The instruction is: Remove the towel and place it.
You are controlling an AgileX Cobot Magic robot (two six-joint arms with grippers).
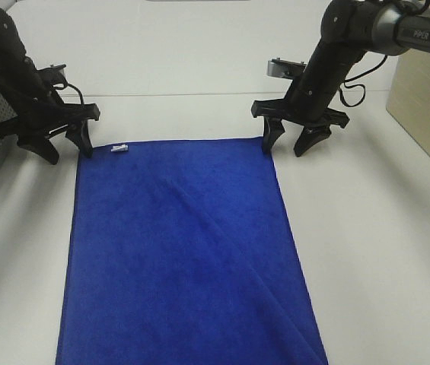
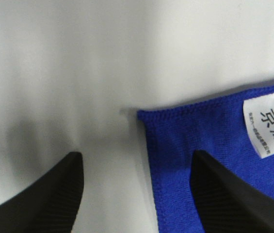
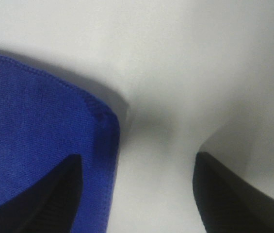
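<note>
Towel [image 1: 188,251] lies flat on table [image 1: 374,258]; we hold left gripper [image 1: 68,156] and right gripper [image 1: 284,152] unclenched, each straddling a far corner.

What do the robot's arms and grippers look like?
The left arm and right arm are matte black. The left gripper and right gripper are black, each with two tapering ribbed fingers. The right arm carries a grey section lettered PIPER, a silver camera box and black cables.
</note>
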